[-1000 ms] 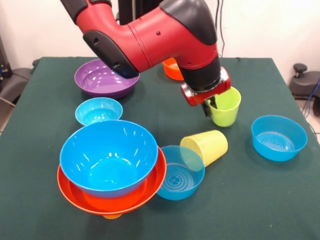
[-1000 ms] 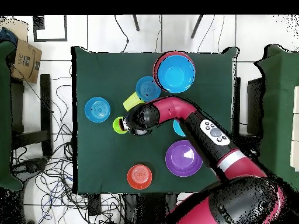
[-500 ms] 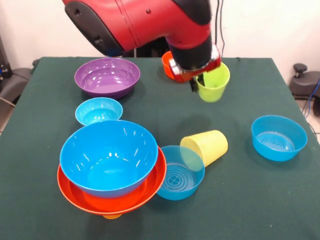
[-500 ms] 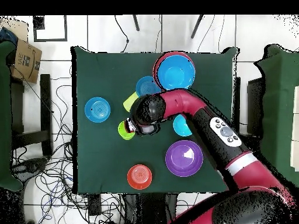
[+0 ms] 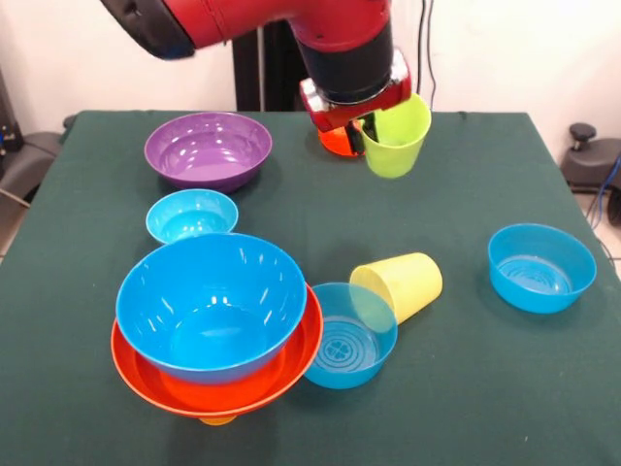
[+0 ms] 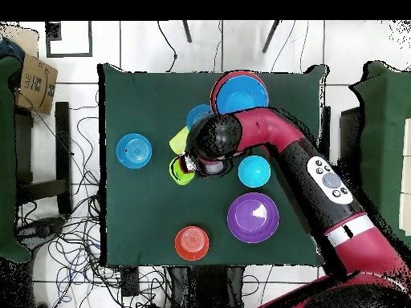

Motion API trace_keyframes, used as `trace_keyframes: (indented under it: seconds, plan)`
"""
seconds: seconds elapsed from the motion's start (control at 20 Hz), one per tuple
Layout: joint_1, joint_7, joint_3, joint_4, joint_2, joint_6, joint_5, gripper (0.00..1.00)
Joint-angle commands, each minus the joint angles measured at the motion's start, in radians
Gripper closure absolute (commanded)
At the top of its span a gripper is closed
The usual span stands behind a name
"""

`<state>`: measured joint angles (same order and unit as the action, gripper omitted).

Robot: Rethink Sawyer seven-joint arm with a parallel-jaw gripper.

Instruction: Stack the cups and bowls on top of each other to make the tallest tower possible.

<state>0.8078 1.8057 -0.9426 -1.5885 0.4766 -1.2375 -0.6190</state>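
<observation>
Tower: big blue bowl (image 5: pixel 211 303) nested in the wide orange bowl (image 5: pixel 218 379) at the near left of the worktop (image 5: pixel 466 388), an orange cup just showing beneath; the blue bowl's open mouth is the landing spot.
Small blue bowl: (image 5: pixel 191 215) sits just behind the tower, with the purple bowl (image 5: pixel 208 149) further back; I'd keep the carry path above both.
Fallen cup: the pale yellow cup (image 5: pixel 399 284) lies on its side, touching a medium blue bowl (image 5: pixel 344 335) right of the tower; best left undisturbed.
Pincer: (image 5: pixel 367 124) clamped on the rim of the lime green cup (image 5: pixel 395 136), one finger inside, the cup lifted clear of the worktop and hanging slightly tilted, mouth up.
Advice: to my eye, carry it high and slowly across to the tower, centre it over the blue bowl, lower gently, release only once it rests; that tower looks tippy.
Far right: another medium blue bowl (image 5: pixel 540 266) stands well apart.
</observation>
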Motion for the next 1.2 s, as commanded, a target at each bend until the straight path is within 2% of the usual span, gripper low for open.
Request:
trace_keyframes:
  seconds: [0.05, 0.35, 0.55, 0.7, 1.05, 1.2]
  plan:
    - [0.009, -0.386, -0.019, 0.11, 0.042, -0.066, -0.039, 1.0]
    - [0.051, -0.461, -0.021, 0.177, 0.098, -0.086, -0.04, 1.0]
    - [0.067, -0.509, -0.024, 0.244, 0.131, -0.154, -0.013, 1.0]
    - [0.06, -0.571, -0.018, 0.315, 0.121, -0.218, -0.017, 1.0]
    - [0.086, -0.71, -0.012, 0.382, 0.088, -0.241, -0.049, 1.0]
    - [0.076, -0.757, -0.001, 0.432, 0.054, -0.256, -0.06, 1.0]
